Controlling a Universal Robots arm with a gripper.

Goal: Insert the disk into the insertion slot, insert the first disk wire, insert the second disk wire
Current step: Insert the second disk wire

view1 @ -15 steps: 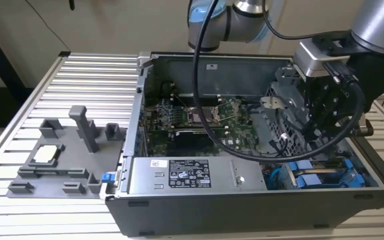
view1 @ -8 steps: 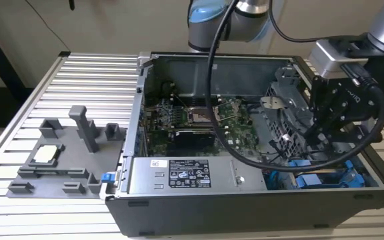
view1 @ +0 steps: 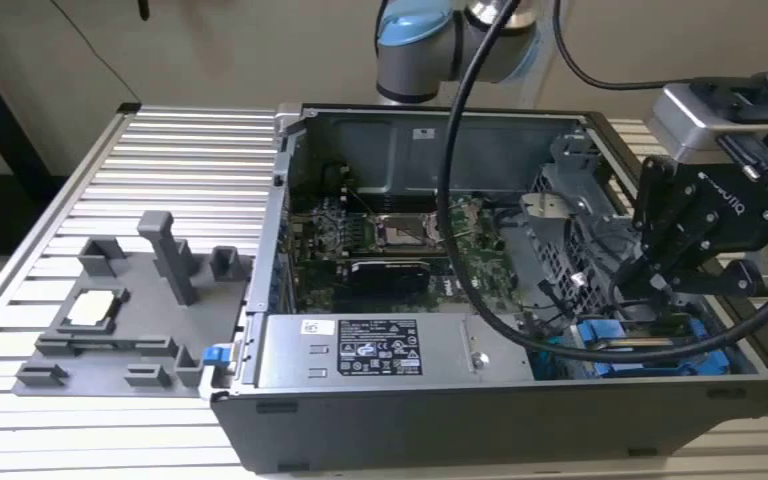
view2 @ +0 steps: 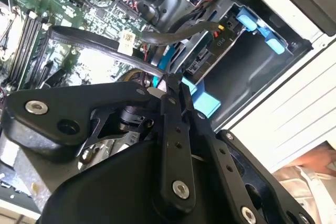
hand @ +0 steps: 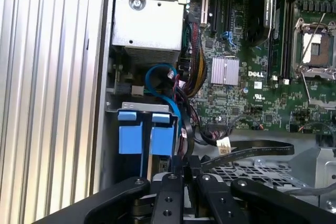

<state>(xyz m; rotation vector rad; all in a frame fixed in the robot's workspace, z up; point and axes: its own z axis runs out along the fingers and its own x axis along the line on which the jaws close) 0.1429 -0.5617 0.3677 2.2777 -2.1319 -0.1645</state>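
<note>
Gripper [view1: 654,283] was found lowered inside the open computer case [view1: 357,420], at the exterior view's right, directly over the insertion slot [view1: 598,262]. Its fingers [hand: 173,178] stood drawn together, pinching a black wire [hand: 252,150] just above the disk [hand: 147,136]. The disk sat seated in the slot, its blue carrier tabs showing beside the grey power supply [view1: 364,350]. Green motherboard [view1: 398,250] lay alongside, apart from the gripper.
</note>
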